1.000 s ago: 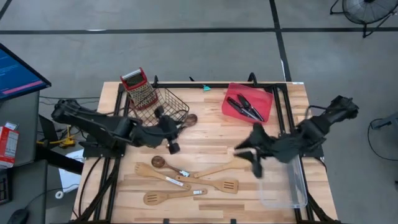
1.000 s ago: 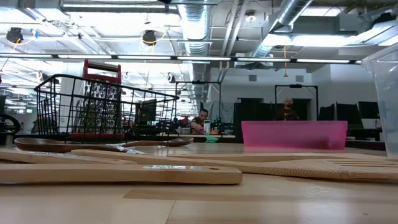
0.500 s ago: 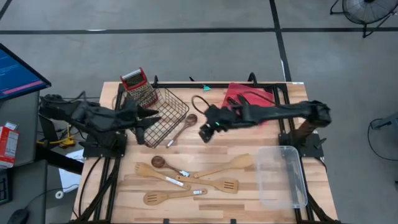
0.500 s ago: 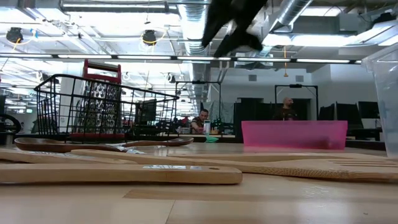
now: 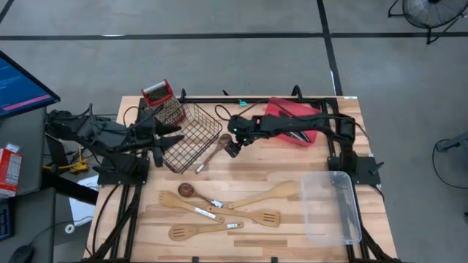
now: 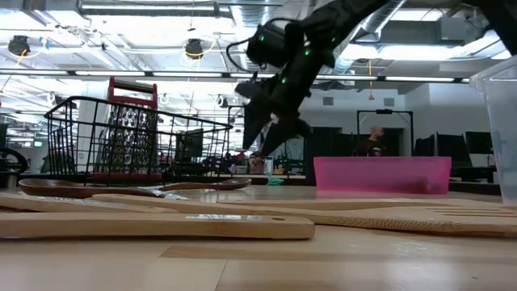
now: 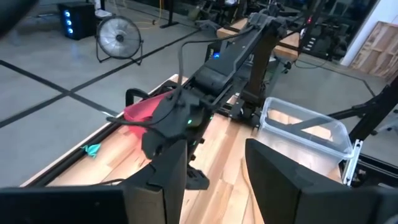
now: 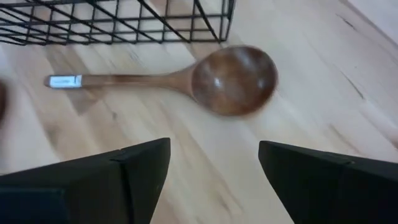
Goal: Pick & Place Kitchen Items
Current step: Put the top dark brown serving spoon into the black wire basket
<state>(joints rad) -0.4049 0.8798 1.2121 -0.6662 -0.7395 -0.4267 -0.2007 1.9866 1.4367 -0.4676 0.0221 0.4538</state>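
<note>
Bare table (image 5: 248,179) flanks the brown spoon (image 5: 217,145); wire basket (image 5: 191,134) crowds its handle

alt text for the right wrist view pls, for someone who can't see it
The right tool, fingers apart and empty, hovers over a brown wooden spoon lying flat on the pale wood table. The spoon's handle runs alongside the edge of a black wire basket.

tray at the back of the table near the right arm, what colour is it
Red in the high view; the tray reads pinkish where it shows best, side-on, in the low view.
</note>
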